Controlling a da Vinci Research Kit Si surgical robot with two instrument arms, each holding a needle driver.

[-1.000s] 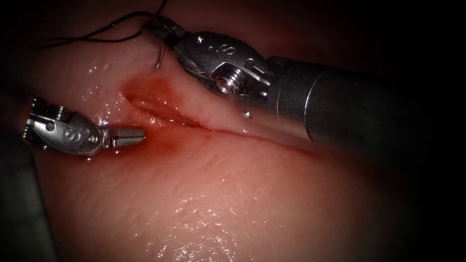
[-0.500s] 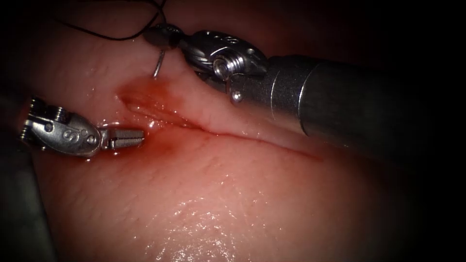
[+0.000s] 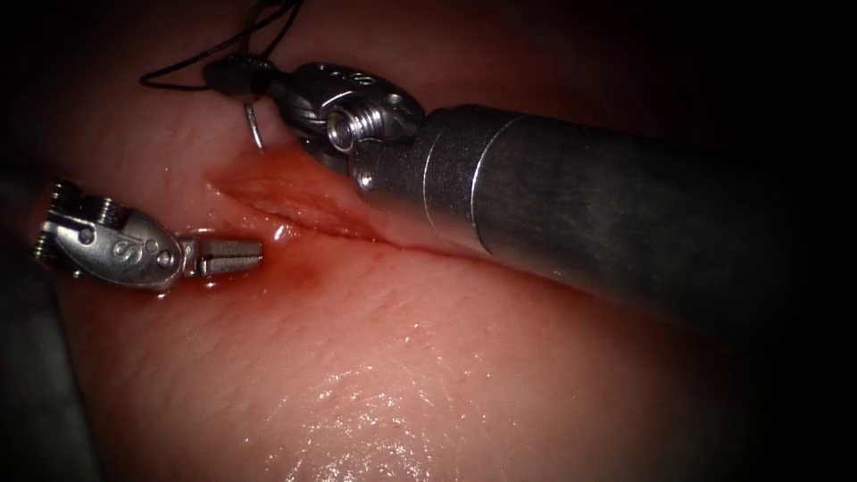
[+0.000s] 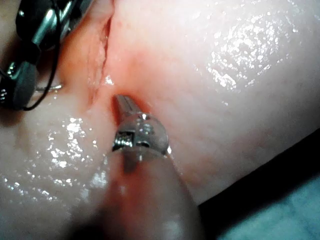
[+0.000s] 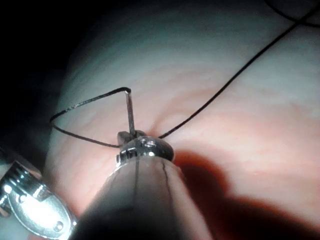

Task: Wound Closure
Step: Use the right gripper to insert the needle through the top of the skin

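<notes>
**A:** Your right needle driver (image 3: pixel 234 76) has its jaws clamped on the curved needle (image 3: pixel 255 127), at the far left end of the cut (image 3: pixel 357 228). You grip it well away from the swaged end, I judge: in the right wrist view the thread (image 5: pixel 220 87) leaves the needle's far end (image 5: pixel 129 107) and loops back past the tool. The rest of the curve hangs free towards the tissue (image 3: pixel 402 357), with the tip close above the surface on the far side of the cut. I cannot see it entering.

**B:** And my left tool?

**A:** Your left needle driver (image 3: pixel 228 256) lies on the near side, jaws narrow and together, holding nothing. Its tip rests at the edge of the red fluid (image 3: pixel 299 268), just beside the cut's left end. The left wrist view shows the same tip (image 4: pixel 122 105) against wet tissue.

**B:** What has changed?

**A:** Over the last second your right tool has carried the needle leftward and rolled its wrist; the left has stayed put.

**B:** So where are we?

**A:** My judgement: you are positioning for a bite at the left end; no stitch crosses the cut yet. A next move would call for the point set square to the far edge, and the slack thread (image 3: pixel 178 71) kept clear of the jaws.
</notes>
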